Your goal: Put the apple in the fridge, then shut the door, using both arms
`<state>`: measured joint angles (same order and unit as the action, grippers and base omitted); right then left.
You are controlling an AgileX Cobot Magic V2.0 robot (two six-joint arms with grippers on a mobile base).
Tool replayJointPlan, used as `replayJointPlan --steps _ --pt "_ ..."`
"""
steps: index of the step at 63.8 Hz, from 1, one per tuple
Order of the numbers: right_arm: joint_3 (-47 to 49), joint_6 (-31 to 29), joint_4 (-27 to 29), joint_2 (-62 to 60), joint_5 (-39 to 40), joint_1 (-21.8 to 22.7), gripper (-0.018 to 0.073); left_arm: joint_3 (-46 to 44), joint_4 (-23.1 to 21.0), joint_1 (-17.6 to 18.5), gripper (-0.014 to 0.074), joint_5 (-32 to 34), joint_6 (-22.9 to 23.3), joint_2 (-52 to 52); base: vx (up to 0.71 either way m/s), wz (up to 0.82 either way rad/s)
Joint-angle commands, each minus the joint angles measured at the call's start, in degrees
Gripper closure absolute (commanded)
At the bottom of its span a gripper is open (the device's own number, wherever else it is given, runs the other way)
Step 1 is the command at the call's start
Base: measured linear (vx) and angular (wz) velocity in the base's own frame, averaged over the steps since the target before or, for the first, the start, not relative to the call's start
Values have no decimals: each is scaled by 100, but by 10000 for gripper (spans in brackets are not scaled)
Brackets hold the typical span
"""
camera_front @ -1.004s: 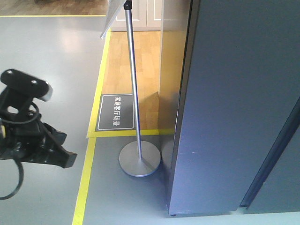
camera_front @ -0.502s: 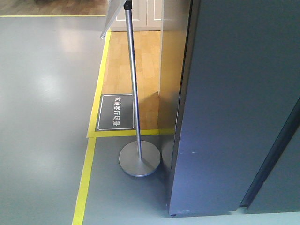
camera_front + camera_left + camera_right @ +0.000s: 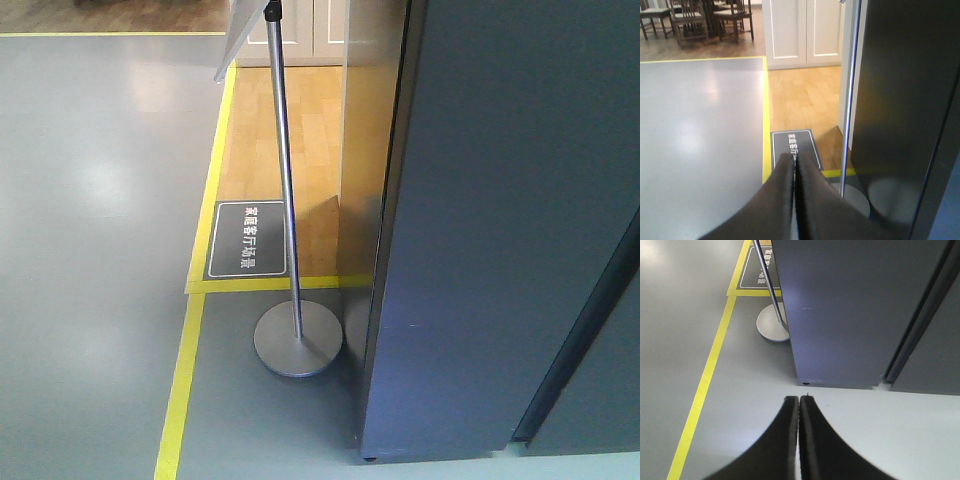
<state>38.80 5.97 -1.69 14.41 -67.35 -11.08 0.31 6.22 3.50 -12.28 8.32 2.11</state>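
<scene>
The dark grey fridge (image 3: 490,230) fills the right side of the front view, and no white interior shows. A dark slanted seam splits off a second grey panel (image 3: 600,400) at the far right; I cannot tell which panel is the door. The apple is out of view. In the left wrist view, my left gripper (image 3: 796,159) is shut and empty, held above the floor beside the fridge (image 3: 905,100). My right gripper (image 3: 799,400) is also shut on nothing, over pale floor in front of the fridge's bottom corner (image 3: 850,310). Neither arm shows in the front view.
A thin silver sign pole (image 3: 285,200) on a round base (image 3: 298,340) stands just left of the fridge. A yellow floor line (image 3: 180,390) runs beside it, and a dark floor plaque (image 3: 247,240) lies on the wooden strip. Chairs (image 3: 690,20) stand far back.
The left arm, which filled the lower left of the front view a second ago, has moved out of that view. Nothing else has shifted.
</scene>
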Motion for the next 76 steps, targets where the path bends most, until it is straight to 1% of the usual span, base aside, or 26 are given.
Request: replayJointPlan --steps 1,7,21,34,39,52,60,72,76 --pt "134 -58 -41 80 349 -10 563 56 -39 -19 603 651 66 -277 0 0" --pt "134 -58 -41 80 346 -10 563 253 -39 -25 603 879 66 -370 0 0" --pt "134 -58 -46 80 351 -10 563 264 -33 -193 603 812 66 -370 0 0" --pt "134 -58 -46 80 351 -10 563 264 -39 -193 603 771 125 -353 0 0" --pt "134 -58 -46 80 351 -10 563 264 -39 -193 603 852 125 -353 0 0" --pt "134 -58 -46 80 351 -10 563 283 -54 -193 603 1300 112 -371 0 0" --pt "134 -58 -46 80 351 -10 563 283 -65 -193 603 1333 107 -371 0 0" --pt "134 -58 -46 80 351 -10 563 283 -86 -193 603 1347 -190 -371 0 0" --pt "134 -58 -46 80 351 -10 563 283 -100 -193 603 1347 -199 -371 0 0"
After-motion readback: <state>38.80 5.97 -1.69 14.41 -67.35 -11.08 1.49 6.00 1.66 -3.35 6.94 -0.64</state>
